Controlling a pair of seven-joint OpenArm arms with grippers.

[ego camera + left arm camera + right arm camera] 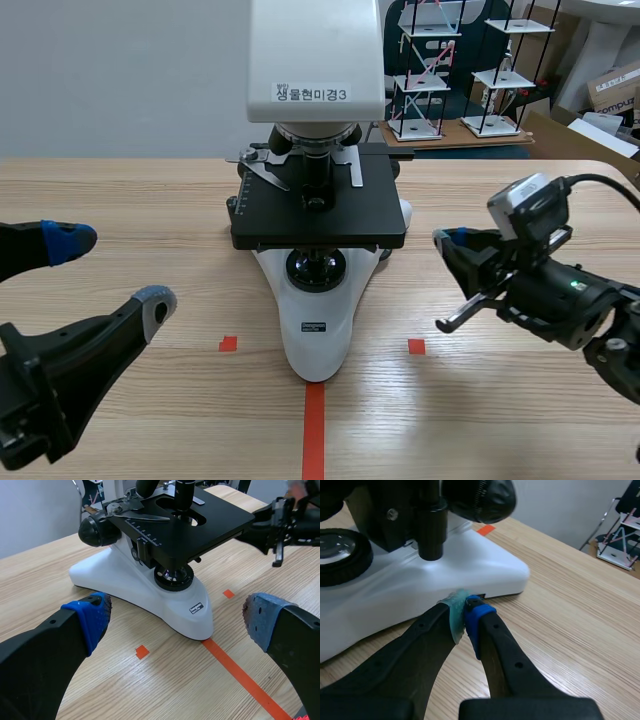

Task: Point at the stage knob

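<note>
A white-based microscope (318,330) is standing at the middle of the wooden table (480,420), set back from the near edge, with its black stage (318,215) facing the robot. The left gripper (112,272) is hanging near the table's left edge with its fingers spread wide. In the left wrist view the microscope's foot is showing ahead of the two blue pads (92,612). The right gripper (450,240) is sitting off the microscope's right side, its fingers pressed together on nothing, and its tip is aiming in below the stage.

The right wrist view is giving the clear look at the stage knob (430,535) — a black shaft hanging under the stage, above the white base. It is standing beyond the closed pads (476,617), which are lying just beside the base's edge — whether they are touching it, I cannot tell. The large focus knob (479,497) is sitting next to the stage knob.
</note>
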